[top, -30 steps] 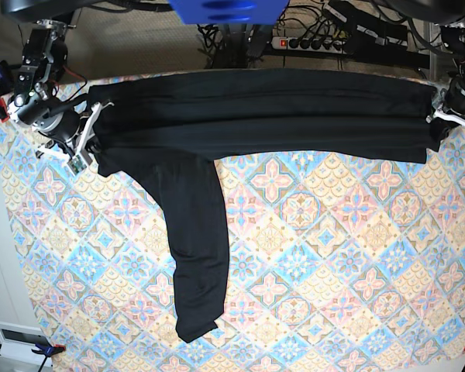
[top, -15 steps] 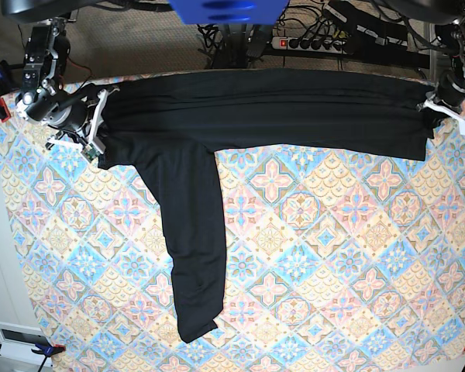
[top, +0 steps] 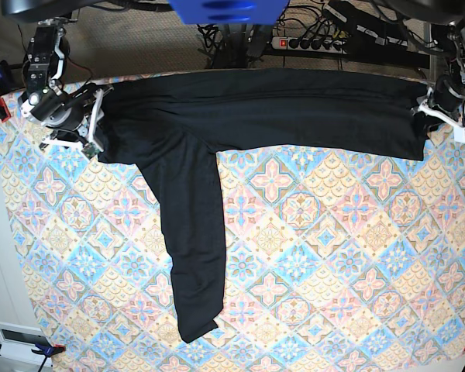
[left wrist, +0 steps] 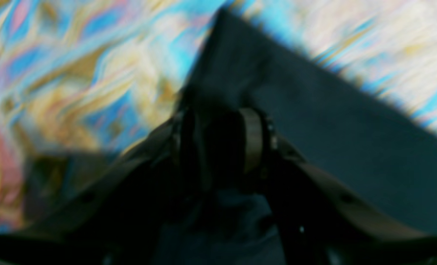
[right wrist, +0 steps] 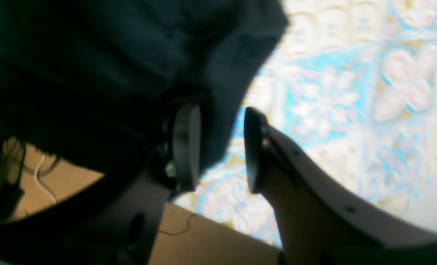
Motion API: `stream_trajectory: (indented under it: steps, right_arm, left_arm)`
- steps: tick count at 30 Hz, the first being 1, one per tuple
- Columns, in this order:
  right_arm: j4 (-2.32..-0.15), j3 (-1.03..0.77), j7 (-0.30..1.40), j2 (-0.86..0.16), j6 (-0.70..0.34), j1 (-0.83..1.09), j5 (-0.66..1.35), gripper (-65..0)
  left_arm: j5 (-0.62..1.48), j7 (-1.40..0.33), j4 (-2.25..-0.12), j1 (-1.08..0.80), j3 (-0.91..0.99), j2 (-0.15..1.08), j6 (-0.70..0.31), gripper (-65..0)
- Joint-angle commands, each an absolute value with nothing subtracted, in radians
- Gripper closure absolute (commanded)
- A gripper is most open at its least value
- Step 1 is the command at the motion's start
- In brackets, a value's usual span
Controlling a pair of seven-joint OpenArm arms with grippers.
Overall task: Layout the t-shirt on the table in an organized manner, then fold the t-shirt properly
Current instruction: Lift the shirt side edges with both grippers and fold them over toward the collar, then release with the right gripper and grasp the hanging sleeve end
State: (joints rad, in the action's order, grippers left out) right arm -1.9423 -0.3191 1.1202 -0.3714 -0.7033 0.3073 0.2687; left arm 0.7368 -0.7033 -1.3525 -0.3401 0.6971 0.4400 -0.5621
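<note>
Now both end effectors (left wrist: 216, 151) (right wrist: 222, 151) spread, black t-shirt (top: 194, 225) beneath left, beside right.

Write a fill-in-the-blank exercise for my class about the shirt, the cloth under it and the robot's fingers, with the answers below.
1. The t-shirt is plain ____ in colour.
2. One sleeve stretches toward the ____ edge of the base view.
3. The tablecloth has a ____ pattern, unlike the plain garment.
4. The right gripper's fingers stand ____, with a gap between them.

Answers: black; bottom; tile; apart
</note>
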Motion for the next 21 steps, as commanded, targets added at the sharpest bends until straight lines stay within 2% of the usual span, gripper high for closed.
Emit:
stream_trajectory:
  steps: [1, 5, 12, 16, 21]
  right_arm:
    - [-1.972, -0.349, 1.115, -0.384, -0.698, 0.295, 0.269, -19.3]
    - [-1.975, -0.357, 1.116, -0.309, -0.698, 0.199, 0.269, -19.3]
    - [-1.951, -0.232, 1.119, -0.257, -0.698, -0.045, 0.266, -19.6]
    - [-1.810, -0.168, 1.115, -0.231, -0.698, -0.214, 0.265, -19.6]
    - [-1.554, -0.151, 1.046, -0.139, -0.698, -0.332, 0.263, -19.6]
  left_arm:
    - [0.751, -0.682, -1.382, -0.334, 0.736, 0.450, -0.564, -18.9]
    - [0.751, -0.687, -1.412, -0.272, 0.837, 0.389, -0.564, -19.0]
    - [0.746, -0.688, -1.412, -0.202, 0.845, 0.386, -0.564, -19.2]
    - [0.742, -0.688, -1.412, -0.163, 0.845, 0.384, -0.564, -19.2]
    - [0.742, -0.688, -1.411, -0.142, 0.816, 0.384, -0.564, -19.2]
